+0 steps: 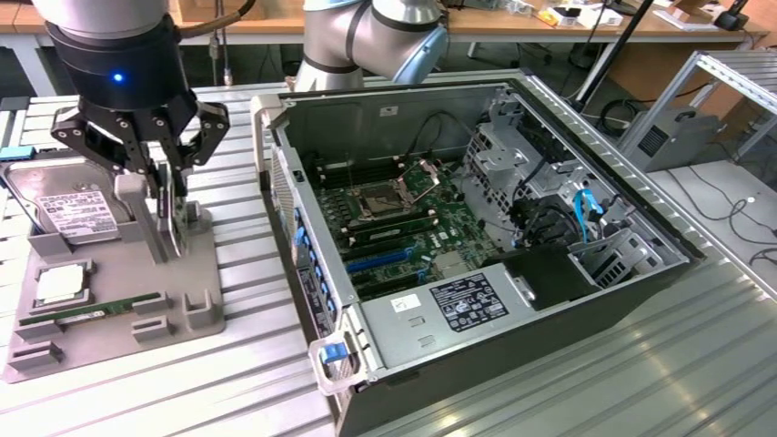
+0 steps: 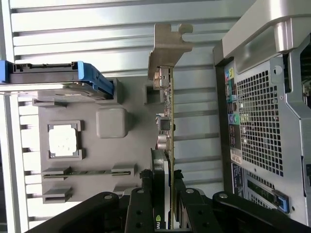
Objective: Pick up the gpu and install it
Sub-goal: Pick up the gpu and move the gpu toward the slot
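The gpu (image 1: 148, 217) is a thin black card with a silvery end bracket, standing on edge in the grey holder tray (image 1: 200, 273) at the exterior view's left. My gripper (image 1: 164, 177) comes down on it from above, and its black fingers (image 2: 146, 194) press against both faces of the card. In the wrist view the gpu (image 2: 168, 121) runs edge-on away from my gripper (image 2: 164, 189), with its bracket at the far end. Its lower edge appears to be still at the tray.
The open computer case (image 1: 570, 273) lies to the exterior view's right of the tray, its motherboard with blue slots (image 1: 378, 259) exposed. On the tray are a silver hard drive (image 1: 73, 214), a processor (image 1: 58, 287) and a green memory stick (image 1: 104, 308). The case's rear panel (image 2: 262, 121) is close beside the card.
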Controlling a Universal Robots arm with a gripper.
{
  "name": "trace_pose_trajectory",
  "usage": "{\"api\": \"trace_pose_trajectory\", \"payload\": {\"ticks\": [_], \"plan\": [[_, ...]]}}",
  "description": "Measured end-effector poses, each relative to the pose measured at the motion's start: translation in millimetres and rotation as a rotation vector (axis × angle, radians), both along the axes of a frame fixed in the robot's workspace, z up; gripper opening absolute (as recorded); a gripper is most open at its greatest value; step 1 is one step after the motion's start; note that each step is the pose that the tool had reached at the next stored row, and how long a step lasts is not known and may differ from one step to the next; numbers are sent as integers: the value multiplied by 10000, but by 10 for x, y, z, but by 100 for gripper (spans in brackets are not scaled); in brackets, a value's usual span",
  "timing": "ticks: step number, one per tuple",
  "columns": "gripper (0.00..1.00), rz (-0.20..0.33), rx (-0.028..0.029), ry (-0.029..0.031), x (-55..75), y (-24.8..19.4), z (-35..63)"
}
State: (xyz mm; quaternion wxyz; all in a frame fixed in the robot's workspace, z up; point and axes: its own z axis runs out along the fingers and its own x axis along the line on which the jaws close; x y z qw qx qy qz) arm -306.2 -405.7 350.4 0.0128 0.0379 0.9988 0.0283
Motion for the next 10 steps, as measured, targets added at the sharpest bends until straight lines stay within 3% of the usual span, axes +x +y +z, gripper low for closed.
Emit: {"api": "trace_pose_trajectory", "payload": {"ticks": [10], "plan": [[27, -2, 5, 0, 0, 0, 82]]}}
